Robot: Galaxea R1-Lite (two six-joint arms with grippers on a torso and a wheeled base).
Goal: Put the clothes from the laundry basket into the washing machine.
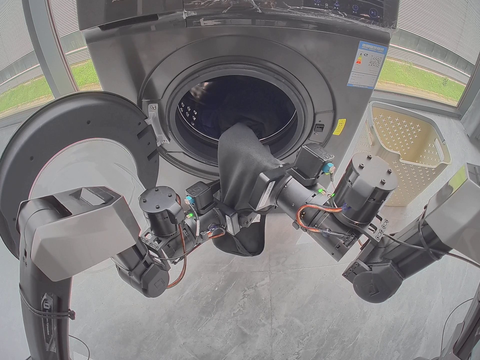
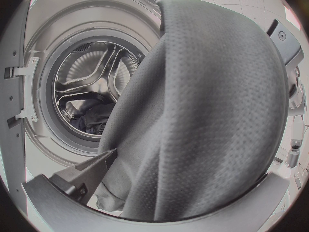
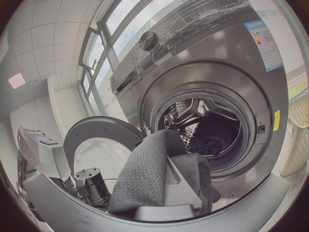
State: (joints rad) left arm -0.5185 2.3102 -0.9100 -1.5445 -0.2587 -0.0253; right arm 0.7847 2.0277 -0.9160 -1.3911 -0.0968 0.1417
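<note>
The dark grey mesh garment (image 1: 240, 161) is held up by the right gripper in front of the round opening of the washing machine (image 1: 310, 66). Its upper part is outside the drum (image 1: 197, 113), and its lower part hangs down the front panel toward the floor (image 1: 250, 301). It looks light, soft and limp, a perforated sports fabric that folds and slides wherever it is unsupported. The hanging half would probably pull the rest down with it if released. The best place to take hold is likely the bunched fabric just below the lip, so that a push inward carries the loose tail with it. The right gripper (image 1: 257, 188) sits at 4 o'clock of the garment, and in the right wrist view its fingers (image 3: 180, 184) are closed on a fold of the cloth. The left gripper (image 1: 245, 222) is at the middle of the garment, above the hanging tail. Its fingers are open, so it is not clamped. More dark clothes (image 3: 212, 139) lie at the bottom of the drum. The door (image 1: 75, 141) stands swung wide at 9 o'clock of the opening, and the cream laundry basket (image 1: 405, 146) stands at 3 o'clock beside the machine.
</note>
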